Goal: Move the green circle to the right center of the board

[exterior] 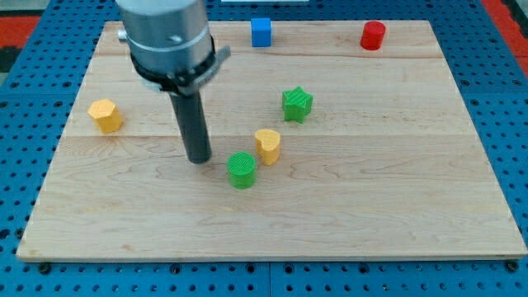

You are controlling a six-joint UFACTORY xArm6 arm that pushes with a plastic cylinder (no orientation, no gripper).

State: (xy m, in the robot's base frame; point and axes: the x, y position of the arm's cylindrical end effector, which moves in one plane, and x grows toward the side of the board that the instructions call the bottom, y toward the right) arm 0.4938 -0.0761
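Observation:
The green circle [242, 170] is a round green block lying a little left of the board's middle. My tip [198, 158] rests on the board just to the view's left of it, a short gap apart and slightly higher in the view. A yellow heart-shaped block [267, 144] sits right next to the green circle, at its upper right. A green star block [297, 104] lies further up and right.
A yellow hexagon-like block [106, 115] sits near the board's left edge. A blue cube [261, 32] and a red cylinder [373, 35] stand along the top edge. The wooden board [412, 190] lies on a blue perforated table.

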